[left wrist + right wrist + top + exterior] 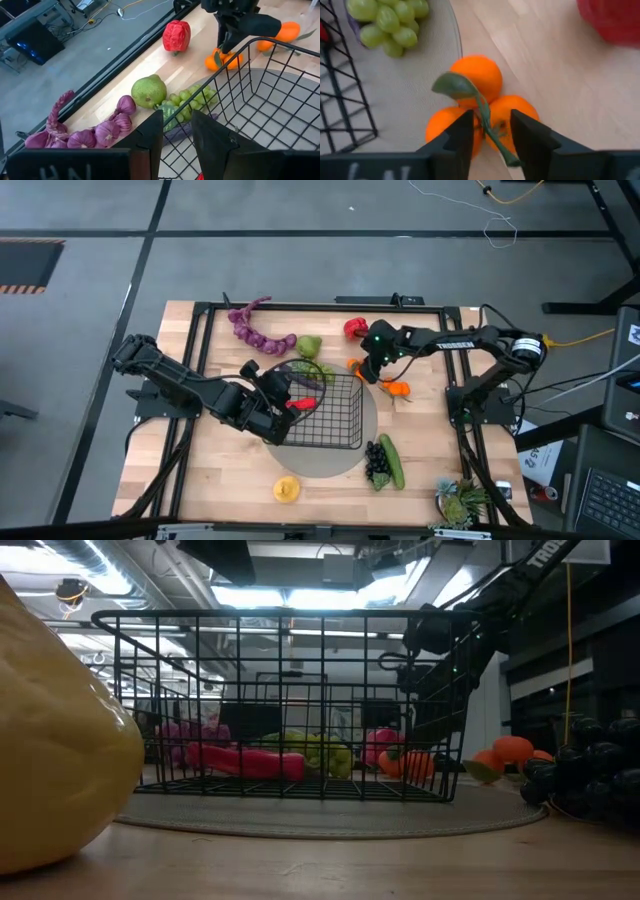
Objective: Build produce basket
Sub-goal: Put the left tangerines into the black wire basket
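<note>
Above the orange cluster (475,107), the right hand (490,131) hung with fingers parted around its stem. Beside it, the basket (330,412) sat on the mat (322,463), where the left hand (283,398), fingers parted, hovered above its rim near the red chili (300,404).

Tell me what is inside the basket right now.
Inside the basket lies one red chili, on the side by the left gripper. The rest shows only bare grid; the gripper hides one corner.
</note>
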Robot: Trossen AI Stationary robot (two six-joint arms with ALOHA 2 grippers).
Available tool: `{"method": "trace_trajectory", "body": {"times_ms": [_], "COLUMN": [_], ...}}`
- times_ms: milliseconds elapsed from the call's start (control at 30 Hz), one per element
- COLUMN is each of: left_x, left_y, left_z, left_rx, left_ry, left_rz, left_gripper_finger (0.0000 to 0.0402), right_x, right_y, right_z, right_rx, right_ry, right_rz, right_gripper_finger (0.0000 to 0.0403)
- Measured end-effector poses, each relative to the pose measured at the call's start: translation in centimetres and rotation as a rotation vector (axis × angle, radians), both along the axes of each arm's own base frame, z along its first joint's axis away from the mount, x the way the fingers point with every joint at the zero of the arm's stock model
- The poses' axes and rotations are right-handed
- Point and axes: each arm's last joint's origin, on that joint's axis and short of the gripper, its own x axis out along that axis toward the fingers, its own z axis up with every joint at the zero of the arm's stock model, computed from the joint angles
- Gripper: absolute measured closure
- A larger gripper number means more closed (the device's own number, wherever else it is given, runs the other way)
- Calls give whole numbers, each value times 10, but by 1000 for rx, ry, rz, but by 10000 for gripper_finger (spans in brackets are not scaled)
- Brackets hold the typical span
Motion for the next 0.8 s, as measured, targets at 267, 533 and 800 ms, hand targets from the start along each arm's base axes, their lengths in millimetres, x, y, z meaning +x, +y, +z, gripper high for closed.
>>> {"method": "trace_trajectory", "body": {"times_ms": [267,533,800], "left_x": [0,0,0], "left_y": [0,0,0], "left_z": [0,0,0], "left_rx": [0,1,2], "left_ry": [0,0,2], "left_rz": [0,0,0], "left_gripper_finger": [305,305,305], "right_x": [1,-5,-6], "right_y": [3,16,53], "right_z": [5,42,100], "right_rx": [-79,-403,-427], "right_ry": [3,-11,-393], "right_rz": [18,-123,151], "right_gripper_finger": [389,396,399]}}
